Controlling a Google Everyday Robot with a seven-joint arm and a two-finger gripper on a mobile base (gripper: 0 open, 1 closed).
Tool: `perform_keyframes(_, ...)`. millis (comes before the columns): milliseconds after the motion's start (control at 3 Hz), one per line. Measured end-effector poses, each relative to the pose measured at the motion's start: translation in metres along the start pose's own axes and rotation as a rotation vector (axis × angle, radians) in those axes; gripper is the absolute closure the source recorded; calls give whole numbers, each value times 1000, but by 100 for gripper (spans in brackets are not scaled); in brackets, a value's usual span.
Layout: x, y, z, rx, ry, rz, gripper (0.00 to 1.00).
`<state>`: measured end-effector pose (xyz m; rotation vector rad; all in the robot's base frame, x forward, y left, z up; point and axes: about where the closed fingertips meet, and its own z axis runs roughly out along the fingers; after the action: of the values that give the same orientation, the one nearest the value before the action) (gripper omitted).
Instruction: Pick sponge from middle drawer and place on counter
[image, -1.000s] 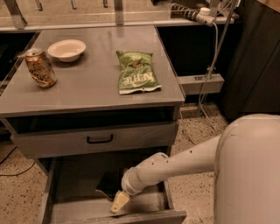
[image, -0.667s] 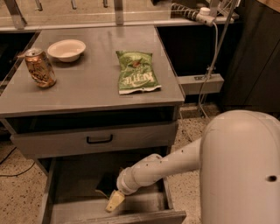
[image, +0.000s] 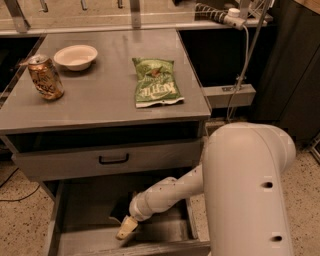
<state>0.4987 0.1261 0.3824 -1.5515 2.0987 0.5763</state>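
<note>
The middle drawer stands pulled open below the counter. A small dark flat shape on the drawer floor, likely the sponge, lies near the drawer's middle. My gripper reaches down into the drawer from the right, its pale tip just in front of and touching or almost touching that dark shape. My white arm covers the drawer's right part.
On the counter are a green chip bag, a white bowl and a drink can. The drawer front with a black handle above is shut. My arm's large white body fills the lower right. Cables hang at the right.
My gripper has shifted a little to the left inside the drawer, toward the dark shape. The arm's large body has also moved left. The dark shape has not moved.
</note>
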Motion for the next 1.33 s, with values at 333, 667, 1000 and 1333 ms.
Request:
perform_keyframes(333,6,-2,14,-4,-3,27,0)
perform_keyframes(667,11,-2,24,-10,-3,47,0)
perform_keyframes(1000,11,-2,25,-10,-3,47,19)
perform_keyframes(1333,11,-2,25,-10,-3,47,42)
